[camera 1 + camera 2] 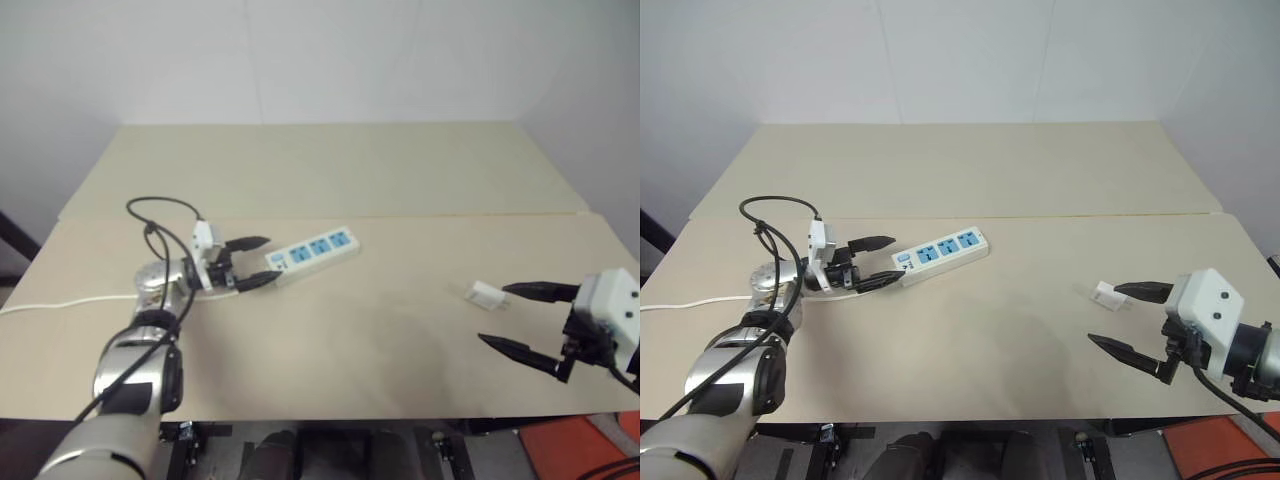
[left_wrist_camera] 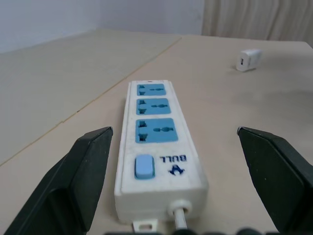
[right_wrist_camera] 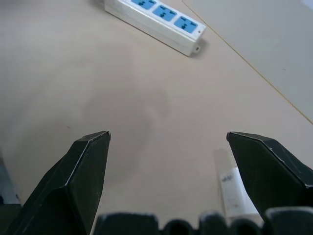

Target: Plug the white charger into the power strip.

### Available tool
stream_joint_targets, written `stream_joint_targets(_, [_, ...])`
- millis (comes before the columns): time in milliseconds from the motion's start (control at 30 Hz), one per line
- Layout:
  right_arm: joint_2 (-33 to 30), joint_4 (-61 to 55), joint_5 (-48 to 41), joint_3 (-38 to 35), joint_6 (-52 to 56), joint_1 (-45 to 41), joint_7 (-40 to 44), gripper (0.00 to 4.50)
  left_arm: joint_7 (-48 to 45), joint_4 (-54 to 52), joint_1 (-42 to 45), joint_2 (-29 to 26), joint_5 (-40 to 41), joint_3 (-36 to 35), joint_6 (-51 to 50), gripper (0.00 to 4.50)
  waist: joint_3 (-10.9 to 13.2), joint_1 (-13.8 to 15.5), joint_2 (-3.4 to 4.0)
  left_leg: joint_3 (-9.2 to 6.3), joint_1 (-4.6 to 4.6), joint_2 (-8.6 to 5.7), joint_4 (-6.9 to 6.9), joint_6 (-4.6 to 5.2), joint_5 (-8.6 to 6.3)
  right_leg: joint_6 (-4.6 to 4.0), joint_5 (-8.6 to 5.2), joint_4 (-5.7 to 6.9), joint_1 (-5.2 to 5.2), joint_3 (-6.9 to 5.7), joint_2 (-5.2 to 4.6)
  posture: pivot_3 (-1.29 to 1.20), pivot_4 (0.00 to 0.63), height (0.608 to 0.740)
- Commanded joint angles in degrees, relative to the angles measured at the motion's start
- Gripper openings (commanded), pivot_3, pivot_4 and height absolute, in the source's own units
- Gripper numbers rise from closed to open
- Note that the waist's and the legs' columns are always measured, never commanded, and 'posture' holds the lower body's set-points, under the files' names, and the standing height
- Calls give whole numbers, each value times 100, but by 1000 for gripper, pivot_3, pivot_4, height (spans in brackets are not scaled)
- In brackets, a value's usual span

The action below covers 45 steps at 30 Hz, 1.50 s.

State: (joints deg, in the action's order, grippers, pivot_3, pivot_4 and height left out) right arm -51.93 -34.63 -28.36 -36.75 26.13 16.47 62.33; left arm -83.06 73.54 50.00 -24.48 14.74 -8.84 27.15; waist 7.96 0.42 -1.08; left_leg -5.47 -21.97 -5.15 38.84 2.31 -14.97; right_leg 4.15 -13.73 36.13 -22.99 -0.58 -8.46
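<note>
Charger: white charger (image 1: 486, 295) lies flat on the table (image 1: 380, 350), just beside the upper fingertip of the right gripper (image 1: 522, 318), not gripped.
Right gripper: jaws spread wide, holding nothing; its two black fingers point toward the table's middle, the charger at the tip of one.
Power strip: power strip (image 1: 314, 253) lies flat, well apart from the charger, three blue sockets facing up, all free, switch end toward the left gripper (image 1: 254, 262).
Left gripper: jaws wide apart, empty, tips flanking the strip's switch end; contact cannot be told.
Cord: white cord (image 1: 60, 301) runs from that end past the left arm.
</note>
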Motion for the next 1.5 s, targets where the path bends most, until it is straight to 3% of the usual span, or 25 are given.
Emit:
stream_joint_targets(33, [56, -298, -167, -310, 66, 99, -125, 4500, 529, 136, 167, 41, -253, -58, 70, 4475, 0, -5, -2, 0, 1, 0, 0, 0, 0, 0, 0, 1, 0, 0, 0, 0, 150, 740])
stream_joint_targets(300, [152, -564, -274, -479, 112, 354, -285, 4500, 1145, 274, 232, 170, -737, -26, 12, 4475, 0, 16, -4, 0, 3, 0, 0, 0, 0, 1, 0, 0, 3, 0, 1, 0, 150, 740])
stream_joint_targets(833, [212, -802, -349, -573, 227, 590, -538, 4500, 1204, 313, 240, 337, -1216, -5, -109, 4475, 0, 25, -5, 0, 14, 0, 0, 0, 0, 1, 0, -1, 17, -2, 1, 0, 150, 740])
stream_joint_targets(1000, [173, -799, -352, -604, 233, 627, -546, 4500, 1180, 304, 194, 408, -1158, -121, -98, 3292, 0, 29, -6, -3, 41, 0, -1, 6, -4, 5, -2, -11, 51, -6, 1, 0, 150, 740])
stream_joint_targets(1267, [141, -749, -345, -617, 228, 649, -497, 4500, 1124, 269, 16, 512, -1088, -288, -25, 3258, 0, 32, -6, -6, 48, 0, -2, 8, -5, 5, -3, -14, 61, -8, 1, 0, 150, 740])
stream_joint_targets(1500, [76, -709, -319, -510, 259, 554, -536, 4500, 309, 199, -34, 498, -1062, -248, -98, 3258, 0, 30, -6, -7, 51, 0, -2, 8, -6, 5, -3, -15, 64, -8, 1, 0, 150, 740])
